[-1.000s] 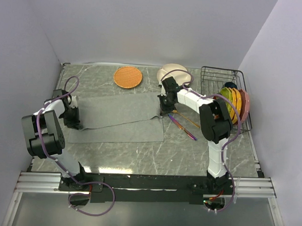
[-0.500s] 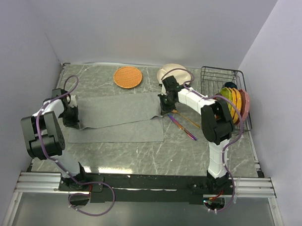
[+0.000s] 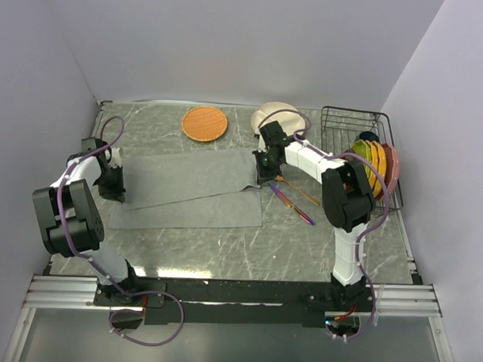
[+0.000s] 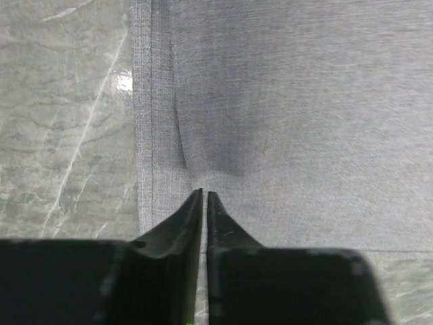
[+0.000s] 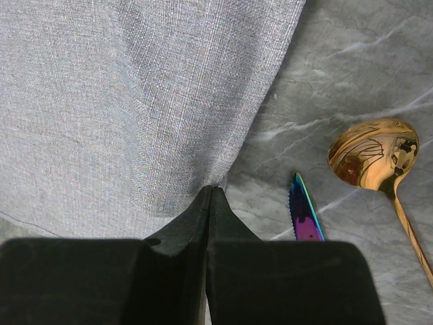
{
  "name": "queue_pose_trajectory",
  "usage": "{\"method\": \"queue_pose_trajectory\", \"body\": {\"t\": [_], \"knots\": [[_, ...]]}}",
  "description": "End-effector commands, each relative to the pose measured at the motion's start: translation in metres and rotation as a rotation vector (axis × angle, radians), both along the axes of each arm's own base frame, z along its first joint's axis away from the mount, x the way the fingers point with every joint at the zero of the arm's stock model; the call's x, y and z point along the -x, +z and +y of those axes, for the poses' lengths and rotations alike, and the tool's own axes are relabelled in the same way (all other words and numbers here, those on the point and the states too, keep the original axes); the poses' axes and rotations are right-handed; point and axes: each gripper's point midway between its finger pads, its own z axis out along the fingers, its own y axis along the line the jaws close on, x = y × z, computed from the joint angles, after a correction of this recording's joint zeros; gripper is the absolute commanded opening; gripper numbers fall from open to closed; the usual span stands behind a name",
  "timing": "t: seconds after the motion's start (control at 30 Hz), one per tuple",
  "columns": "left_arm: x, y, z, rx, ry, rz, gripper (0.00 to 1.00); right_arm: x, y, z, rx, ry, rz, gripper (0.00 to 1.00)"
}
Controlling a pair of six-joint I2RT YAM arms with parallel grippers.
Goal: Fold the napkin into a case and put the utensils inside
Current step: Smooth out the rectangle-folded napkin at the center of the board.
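The grey napkin (image 3: 186,187) lies spread across the table in two overlapping layers. At its left edge, my left gripper (image 3: 112,184) has its jaws nearly together, and the cloth (image 4: 304,101) puckers toward the tips of that gripper (image 4: 204,193). My right gripper (image 3: 263,170) is at the napkin's right edge. In the right wrist view this gripper (image 5: 213,188) is shut on a pinch of fabric (image 5: 135,88). Just right of it lie the iridescent purple knife (image 5: 303,217) (image 3: 292,203) and the gold spoon (image 5: 369,152) (image 3: 298,191).
A round orange woven mat (image 3: 205,123) and a cream plate (image 3: 274,117) sit at the back. A black wire rack (image 3: 351,121) holding coloured plates (image 3: 377,166) stands at the right. Walls close in on the left, back and right.
My left gripper has risen a little at the napkin's left edge, and its jaws have closed on the cloth. The right gripper has stayed put.
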Motion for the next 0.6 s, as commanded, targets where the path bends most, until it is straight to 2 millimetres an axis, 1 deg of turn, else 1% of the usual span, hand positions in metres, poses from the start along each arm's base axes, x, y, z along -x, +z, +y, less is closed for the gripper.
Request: {"method": "queue_pose_trajectory", "body": {"t": [0.0,0.13,0.17,0.27,0.33,0.43,0.53,0.57], "knots": [[-0.001,-0.005,0.005,-0.02,0.041,0.03,0.16,-0.001,0.027,0.006,-0.033,-0.003,-0.047,0.0],[0.001,-0.017,0.007,-0.035,0.04,0.051,0.2,-0.001,0.027,0.005,-0.032,-0.004,-0.047,0.0],[-0.001,-0.019,0.008,-0.041,0.037,0.048,0.25,-0.001,0.027,0.005,-0.03,-0.002,-0.05,0.0],[-0.003,-0.023,0.007,-0.044,0.035,0.055,0.32,0.0,0.025,0.004,-0.026,0.001,-0.046,0.0],[-0.002,-0.026,0.007,-0.046,0.038,0.061,0.34,0.002,0.025,0.004,-0.029,0.001,-0.041,0.0],[-0.001,-0.028,0.006,-0.047,0.035,0.067,0.34,0.001,0.024,0.005,-0.031,-0.001,-0.041,0.0],[-0.001,-0.029,0.006,-0.046,0.035,0.07,0.31,0.002,0.023,0.005,-0.031,0.0,-0.036,0.0],[-0.001,-0.03,0.005,-0.042,0.034,0.072,0.29,0.002,0.023,0.005,-0.031,0.0,-0.036,0.0]]}}
